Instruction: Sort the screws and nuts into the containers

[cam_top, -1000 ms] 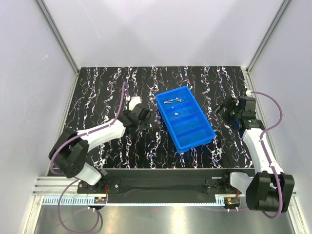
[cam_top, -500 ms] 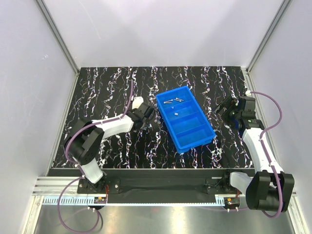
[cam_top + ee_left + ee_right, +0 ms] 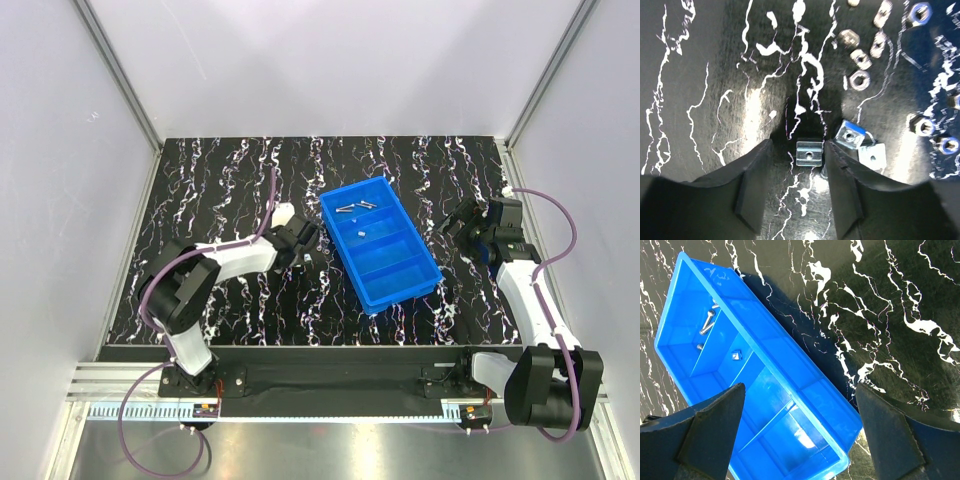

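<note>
One square nut lies flat on the black marbled table, left of the blue tray. It sits between the fingers of the left gripper, whose jaws are spread and straddle it without closing on it. The loose pile is just right of and beyond that nut: two more square nuts, several hex nuts, and a few slimmer pieces, possibly screws but too small to be sure. In the tray, a few screws are in the far compartment and one nut in the next; no parts are visible in the two near compartments. The right gripper hovers right of the tray, fingers wide apart, holding nothing. Judgement: sorting is early, with a handful placed and most of the pile left. Step in hand: pinch this nut.
</note>
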`<state>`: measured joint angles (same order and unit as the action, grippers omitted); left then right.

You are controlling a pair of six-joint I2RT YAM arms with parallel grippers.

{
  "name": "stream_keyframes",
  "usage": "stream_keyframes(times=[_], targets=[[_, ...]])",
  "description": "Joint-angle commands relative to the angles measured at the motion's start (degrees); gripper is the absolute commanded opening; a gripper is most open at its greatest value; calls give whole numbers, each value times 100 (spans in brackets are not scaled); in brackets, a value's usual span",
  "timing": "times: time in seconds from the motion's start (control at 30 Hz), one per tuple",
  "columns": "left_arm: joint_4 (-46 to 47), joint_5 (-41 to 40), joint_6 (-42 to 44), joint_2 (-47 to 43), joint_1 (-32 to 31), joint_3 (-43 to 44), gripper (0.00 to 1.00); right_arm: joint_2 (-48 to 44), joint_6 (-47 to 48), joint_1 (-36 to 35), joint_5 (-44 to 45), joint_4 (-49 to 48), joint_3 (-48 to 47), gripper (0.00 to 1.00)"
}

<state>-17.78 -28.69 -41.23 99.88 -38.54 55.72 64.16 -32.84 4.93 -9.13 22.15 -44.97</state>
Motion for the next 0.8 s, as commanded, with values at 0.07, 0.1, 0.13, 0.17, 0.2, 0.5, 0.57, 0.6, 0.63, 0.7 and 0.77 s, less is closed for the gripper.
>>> stream_keyframes(times=[0.07,0.1,0.13,0.17,0.2,0.5,0.57,0.6,0.63,0.7,0.77], targets=[[205,-23,-192,85,22,-141,43,-35,76,-18,16,-159,-108,100],[214,-14,-201,76,31,-176,39,-35,85,-18,16,-150,-108,100],[275,-5,-201,93,23,-185,36,-44,76,-18,16,-158,-108,100],[319,38,-192,85,22,-254,32,-44,76,-18,25,-159,-100,100],[354,39,-175,93,22,-281,25,-44,76,-27,25,-159,-100,100],[302,-40,238,-687,22,25,15,-106,41,-18,113,-80,-126,100],[485,125,589,-1092,5,245,15,-106,-3,-18,130,-88,-117,100],[590,187,695,-1206,-21,307,15,-106,-12,-18,130,-97,-108,100],[783,266,913,-1364,-56,481,15,-79,-12,-18,148,-88,-100,100],[951,434,1099,-1401,-214,702,15,-79,-30,-18,157,-97,-100,100],[1162,530,1328,-1208,-424,1114,16,-79,-38,-18,174,-97,-82,100]])
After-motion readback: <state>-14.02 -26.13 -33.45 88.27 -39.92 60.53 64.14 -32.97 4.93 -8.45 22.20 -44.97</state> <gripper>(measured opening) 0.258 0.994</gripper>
